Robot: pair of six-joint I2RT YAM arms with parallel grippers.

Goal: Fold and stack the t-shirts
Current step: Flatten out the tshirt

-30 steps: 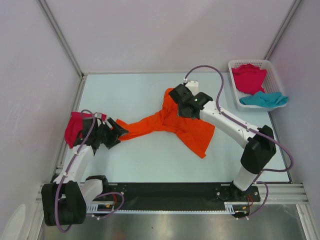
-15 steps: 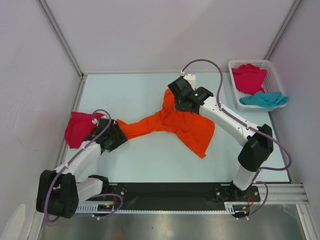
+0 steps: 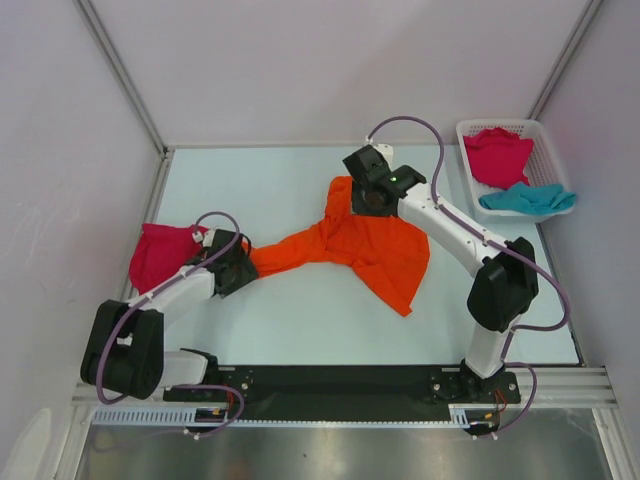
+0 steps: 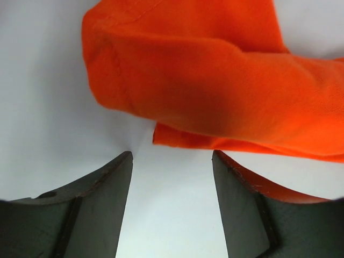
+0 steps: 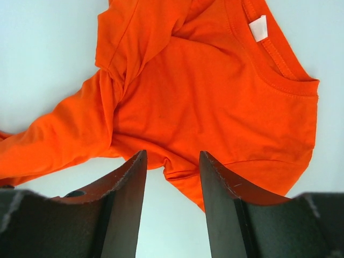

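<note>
— Where is the orange t-shirt (image 3: 350, 245) from where you stand?

— In the middle of the table (image 3: 260, 180), rumpled. The wide part lies toward the right, and one long part runs out toward the left arm.

— Has the left gripper (image 3: 238, 268) got that long end?

— No. Its jaws stand apart with bare table between them. The end of the cloth lies just past the fingertips, and a bit of orange shows behind the right-hand finger.

— And the right gripper (image 3: 372, 195)?

— It sits over the far edge of the shirt, near the neckline. From its own camera I can see the collar and the white label (image 5: 258, 28) inside it. The jaws are apart there too. A small fold of the hem lies well below the tips, and they aren't pinching it. The fingers don't touch the cloth.

— What about the others?

— One magenta t-shirt (image 3: 158, 255) lies bunched at the left edge of the table, just beside the left gripper. The second magenta t-shirt (image 3: 497, 155) is in the basket (image 3: 468, 130) at the far right corner. The teal t-shirt (image 3: 530, 198) hangs over the basket's near rim.
</note>
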